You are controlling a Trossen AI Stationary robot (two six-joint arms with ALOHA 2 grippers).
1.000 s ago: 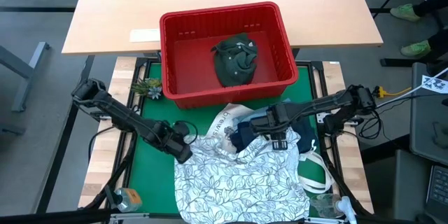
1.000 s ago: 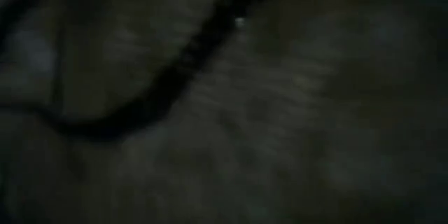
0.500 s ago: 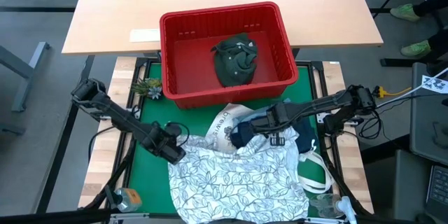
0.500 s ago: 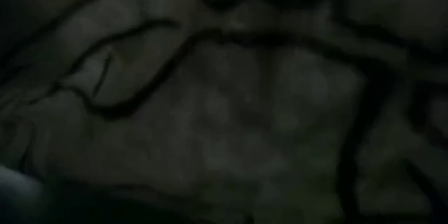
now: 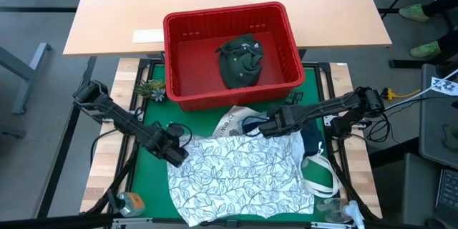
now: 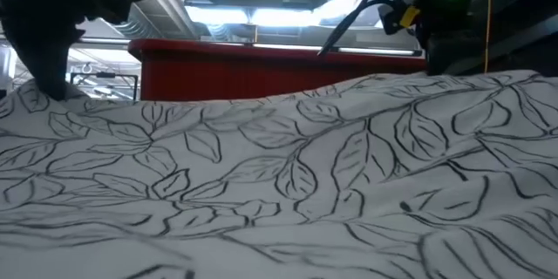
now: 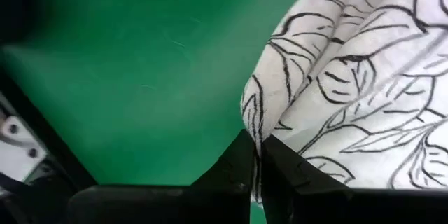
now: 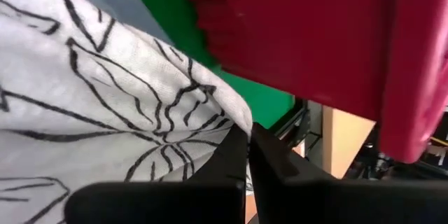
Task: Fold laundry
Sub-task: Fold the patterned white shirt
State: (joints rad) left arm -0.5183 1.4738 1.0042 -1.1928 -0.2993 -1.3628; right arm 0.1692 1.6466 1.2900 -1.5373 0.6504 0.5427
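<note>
Both pinched tight on the leaf-print garment (image 5: 240,179), left gripper (image 5: 174,152) and right gripper (image 5: 272,125) — pull apart evenly, keep it taut and flat on the green mat (image 5: 150,179)

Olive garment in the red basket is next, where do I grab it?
Grip the raised crumpled folds at the top of the olive garment, coming straight down from above. The red basket walls block any sideways approach, and the bunched heap offers no flat edge to pinch.

A red slotted basket (image 5: 290,50) sits at the far edge of a green mat (image 5: 150,164). A white tote bag (image 5: 232,120) lies just in front of it. Behind stands a pale wooden tabletop (image 5: 114,7).
</note>
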